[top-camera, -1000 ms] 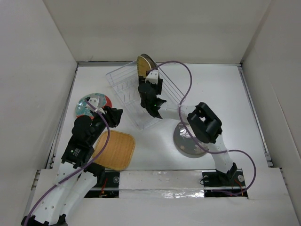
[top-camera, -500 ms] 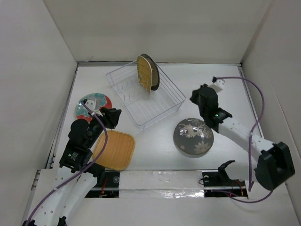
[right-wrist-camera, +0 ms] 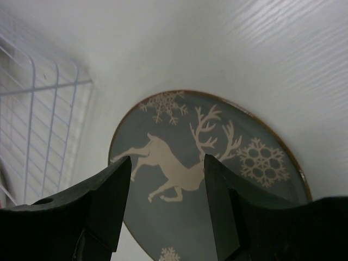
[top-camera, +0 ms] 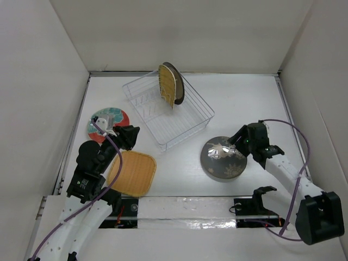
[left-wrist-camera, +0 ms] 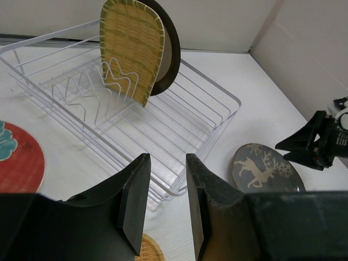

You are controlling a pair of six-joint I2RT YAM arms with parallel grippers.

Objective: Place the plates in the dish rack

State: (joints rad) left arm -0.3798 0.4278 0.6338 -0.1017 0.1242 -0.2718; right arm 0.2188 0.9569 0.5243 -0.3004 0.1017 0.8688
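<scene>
The clear wire dish rack (top-camera: 187,122) stands at the back middle and also shows in the left wrist view (left-wrist-camera: 206,109). The yellow woven fan-shaped plate (top-camera: 166,85) and the dark-rimmed round plate (top-camera: 178,87) stand upright in its slots. The dark deer plate (top-camera: 223,160) lies flat on the table to the rack's right. My right gripper (top-camera: 237,143) is open and empty, just above that plate's right side (right-wrist-camera: 217,217). My left gripper (top-camera: 132,135) is open and empty, between the red-teal plate (top-camera: 106,122) and the yellow woven square plate (top-camera: 133,174).
White walls close in the table on three sides. A purple cable loops off each arm. In the left wrist view the right gripper (left-wrist-camera: 318,144) hangs beside the deer plate (left-wrist-camera: 265,169), and the red-teal plate (left-wrist-camera: 19,163) lies at the left edge.
My right arm left the rack, swung out to the right, then came down to the deer plate. The two plates stay standing in the rack. My left arm drew back slightly.
</scene>
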